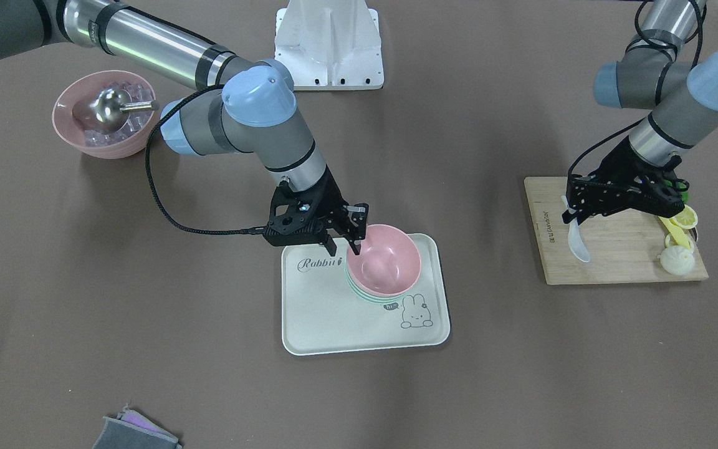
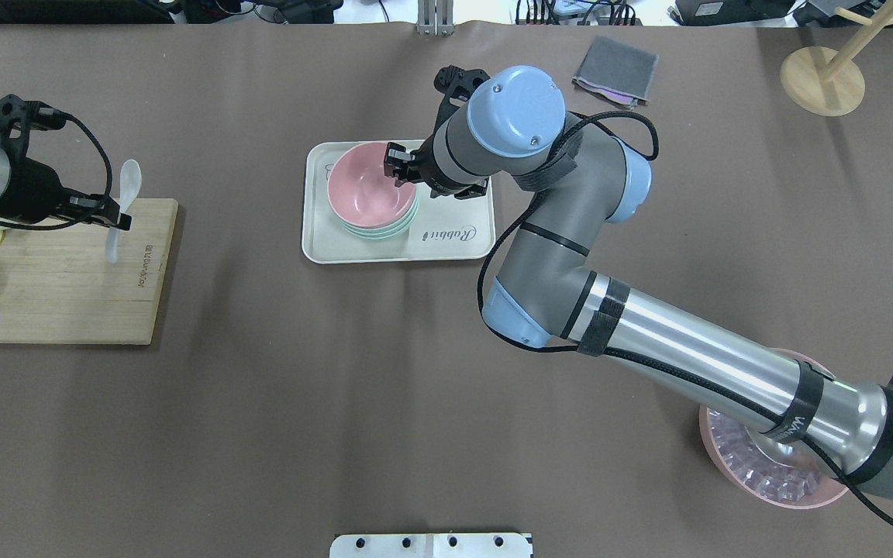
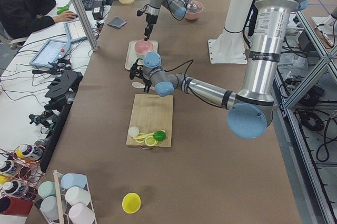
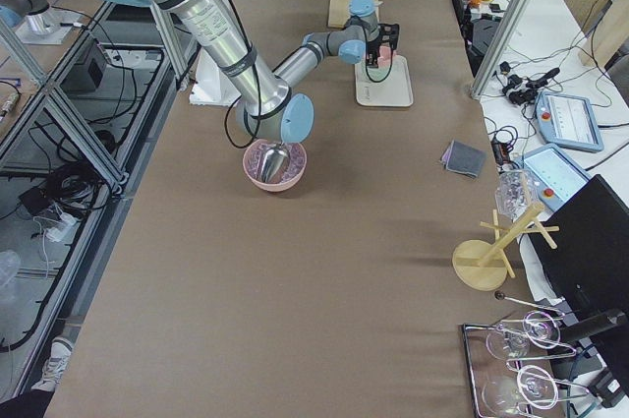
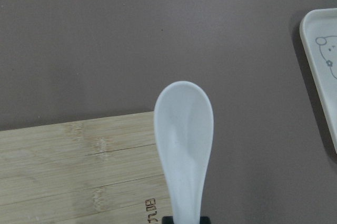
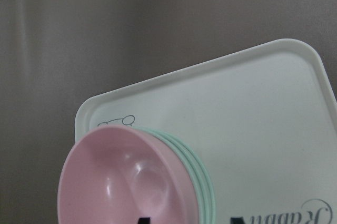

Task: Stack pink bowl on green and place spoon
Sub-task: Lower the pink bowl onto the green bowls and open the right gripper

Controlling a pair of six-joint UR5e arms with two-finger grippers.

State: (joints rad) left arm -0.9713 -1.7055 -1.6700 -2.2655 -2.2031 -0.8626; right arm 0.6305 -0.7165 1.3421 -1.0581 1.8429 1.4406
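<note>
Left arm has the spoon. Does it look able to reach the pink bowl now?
Probably yes, but tight. Nothing stands between the left gripper with the spoon and the pink bowl, whose side towards it is free. The right gripper straddles the opposite rim, one finger inside, taking some room.

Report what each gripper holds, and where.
Left gripper: the spoon, by its handle end. Right gripper straddles the rim of the pink bowl; not clamped.

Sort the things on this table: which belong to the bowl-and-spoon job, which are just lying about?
Job: pink bowl, green bowls, white spoon, tray under the bowls.
Lying about: ice bowl, metal scoop, cutting board, lemon slices, grey cloth.
</note>
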